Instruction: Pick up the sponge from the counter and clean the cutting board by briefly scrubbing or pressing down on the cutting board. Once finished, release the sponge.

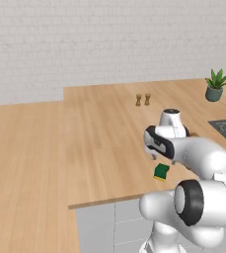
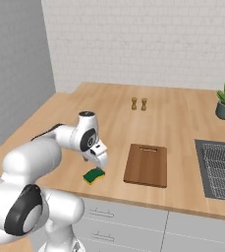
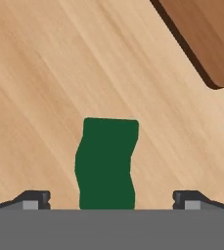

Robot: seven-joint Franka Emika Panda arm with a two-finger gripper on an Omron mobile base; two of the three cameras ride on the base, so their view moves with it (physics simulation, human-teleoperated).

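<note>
– Any words, labels or numbers to read anywhere?
– None. The sponge [image 2: 94,174] near the middle of the right base view has a plain green top, and the cutting board [image 2: 146,165] just right of it is bare brown wood.
– The counter or the wall?
– The counter [image 1: 99,143] is plain planks, and the brick wall [image 1: 109,39] across the upper frame carries no sign. The two small shakers [image 1: 142,100] in the upper middle are too small to show any print
</note>
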